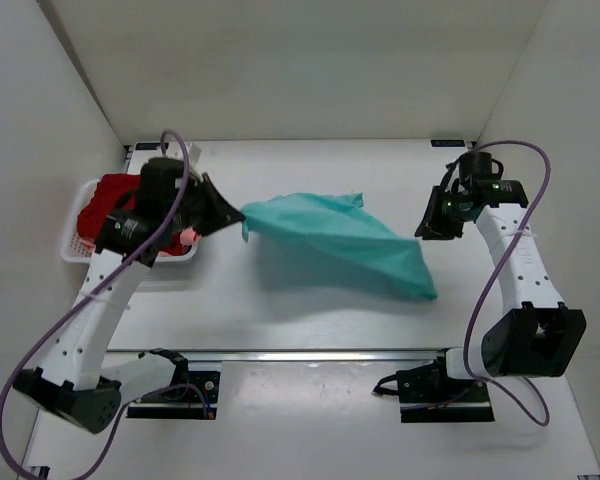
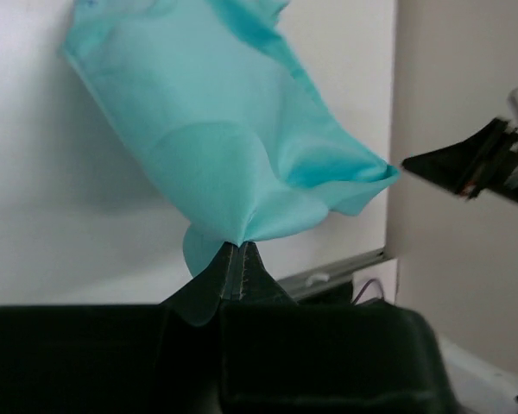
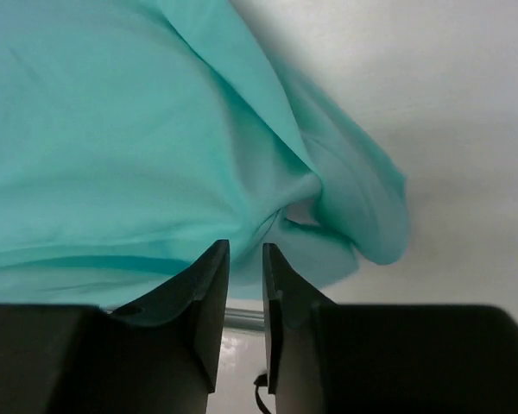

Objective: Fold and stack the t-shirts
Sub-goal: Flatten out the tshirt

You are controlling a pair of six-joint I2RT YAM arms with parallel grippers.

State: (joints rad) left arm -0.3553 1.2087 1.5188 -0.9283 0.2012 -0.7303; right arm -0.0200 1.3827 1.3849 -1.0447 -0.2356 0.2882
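A teal t-shirt [image 1: 340,235] hangs stretched in the air, sloping from upper left down to lower right over the table. My left gripper [image 1: 238,213] is shut on its left corner; in the left wrist view the cloth [image 2: 224,129] bunches into the pinched fingertips [image 2: 239,244]. My right gripper [image 1: 423,230] hovers just right of the shirt, apart from it. In the right wrist view its jaws [image 3: 245,247] stand a narrow gap apart with nothing between them, and the teal cloth [image 3: 112,129] lies beyond. A dark red t-shirt [image 1: 115,195] lies in the basket.
A white mesh basket [image 1: 75,243] sits at the table's left edge, partly under my left arm, with a salmon-pink patch [image 1: 187,236] showing at its right end. White walls close in on three sides. A metal rail [image 1: 310,355] runs along the table's near edge.
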